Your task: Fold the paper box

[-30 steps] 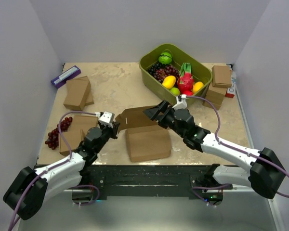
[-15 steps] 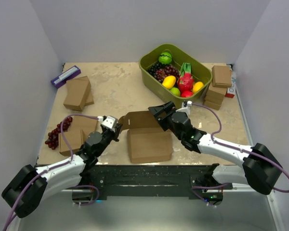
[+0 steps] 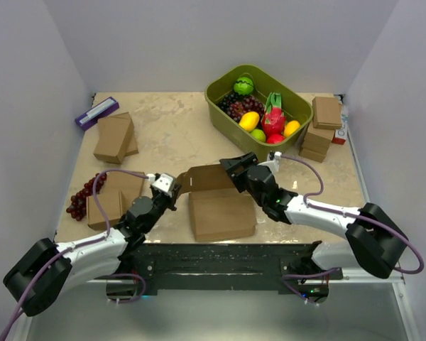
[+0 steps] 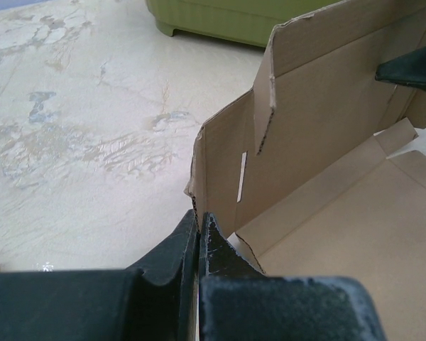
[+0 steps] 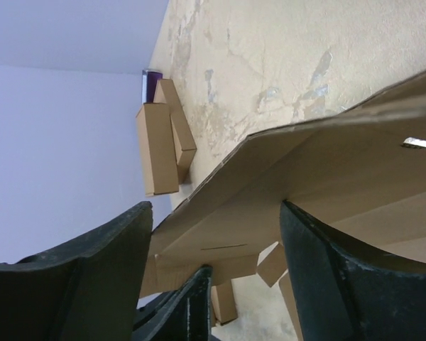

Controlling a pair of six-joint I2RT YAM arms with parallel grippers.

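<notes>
Midway through folding: the paper box (image 3: 220, 213), a plain brown die-cut mailer of thin creased cardboard, lies at the near centre of the pale marbled table (image 3: 170, 135), between the two arms. Its base panel sits flat and its rear panel (image 3: 202, 176) is tipped up toward an olive-green plastic tub (image 3: 224, 106) of fruit.

The left gripper (image 4: 198, 231) has its jaws pressed together. In the left wrist view they appear to pinch the thin wall at the box's left rear corner, just below a slotted side flap (image 4: 231, 170).

The right gripper (image 5: 216, 213) hangs over the top edge of the raised panel with its jaws spread. One finger sits on each side of the cardboard and neither is clamped on it.

The step in hand looks like standing the rear wall upright while the left corner is held steady. By that reading, the next move calls for the right jaws to close on the panel edge. They would then swing it along its crease without tearing the sheet or dragging the base across the table.
</notes>
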